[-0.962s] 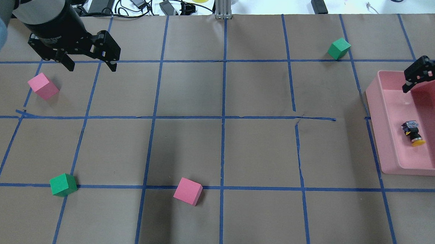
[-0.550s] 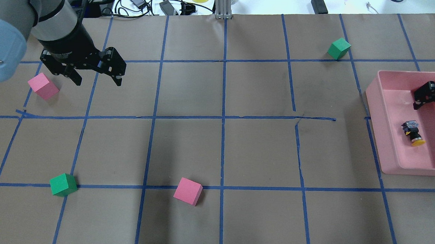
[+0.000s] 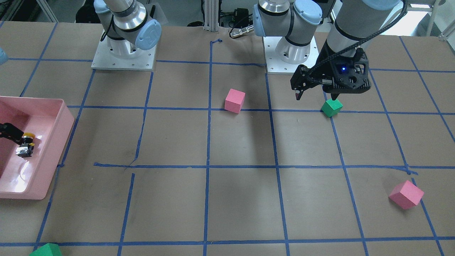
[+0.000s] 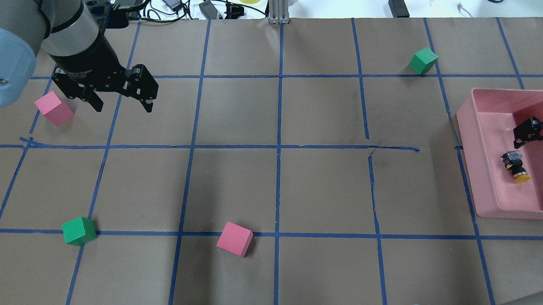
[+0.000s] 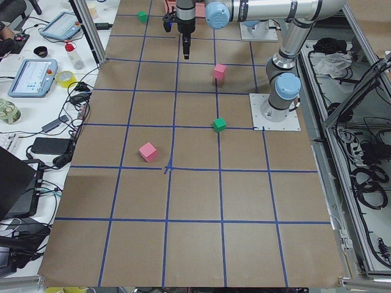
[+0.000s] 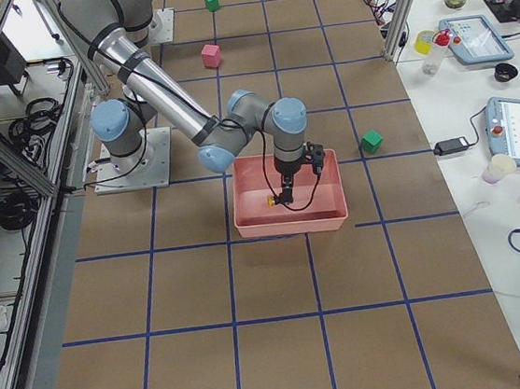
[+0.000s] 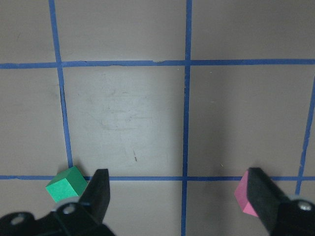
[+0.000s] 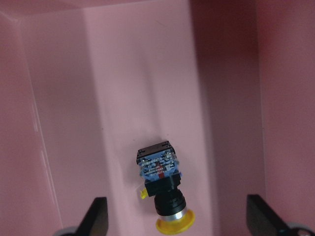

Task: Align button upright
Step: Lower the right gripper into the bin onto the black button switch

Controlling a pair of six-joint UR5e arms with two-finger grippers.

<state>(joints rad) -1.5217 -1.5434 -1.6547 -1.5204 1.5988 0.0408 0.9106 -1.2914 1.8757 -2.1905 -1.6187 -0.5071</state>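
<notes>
Yellow-capped, the button [image 8: 162,189] lies on its side on the pink bin [image 4: 487,134] floor, the right gripper [image 8: 177,206] wide open and empty above it, so pinching the rounded cap may squirt it away.

The desk [image 4: 325,187], brown paper with a blue tape grid, carries a pink tray [image 4: 475,152] at 3 o'clock. A green cube [image 4: 423,60] lies at 1, a pink cube [image 4: 53,107] at 10, a second green cube [image 4: 79,230] at 8 and a second pink cube [image 4: 234,239] at 6. Cables [image 4: 168,1] at 11 seem to lie just past its edge.
</notes>
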